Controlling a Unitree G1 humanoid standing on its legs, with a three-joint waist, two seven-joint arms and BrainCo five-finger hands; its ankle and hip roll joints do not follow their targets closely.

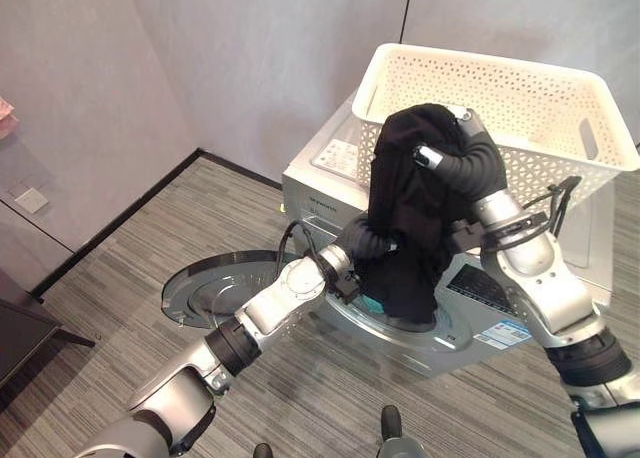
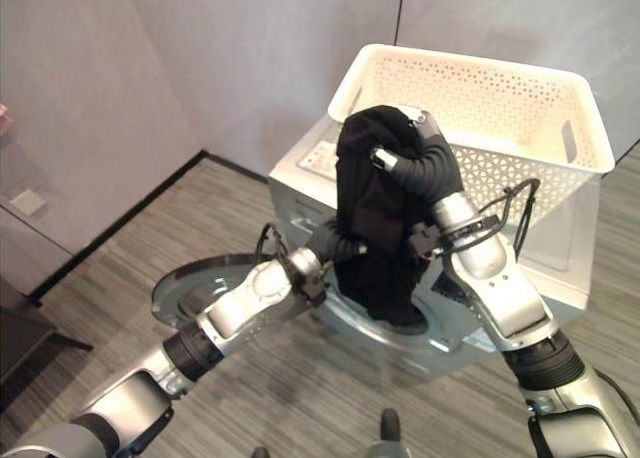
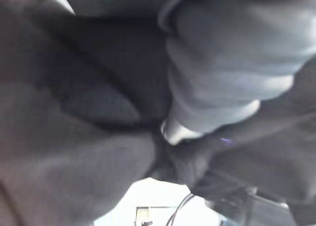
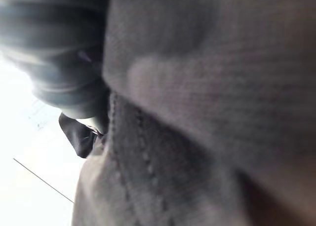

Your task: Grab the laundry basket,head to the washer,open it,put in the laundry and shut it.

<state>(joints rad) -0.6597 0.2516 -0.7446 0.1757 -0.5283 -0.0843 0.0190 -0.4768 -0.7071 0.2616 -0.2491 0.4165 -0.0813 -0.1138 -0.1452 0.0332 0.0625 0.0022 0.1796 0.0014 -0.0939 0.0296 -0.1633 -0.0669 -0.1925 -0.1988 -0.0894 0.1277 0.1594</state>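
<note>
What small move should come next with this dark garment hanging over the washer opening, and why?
Probably pass the black garment from the right hand to the left so it can be fed down into the washer. The cloth hangs from the raised right hand, its lower end already at the open drum, with the door swung wide. The left hand is beside the cloth and could guide it in.

You see matt black cloth garment [image 1: 410, 208], woven; white perforated plastic basket [image 1: 520, 98]; washer [image 1: 330, 173] smooth, glossy; door [image 1: 215, 283] shiny metal rim; floor [image 1: 120, 308] ribbed carpet.
</note>
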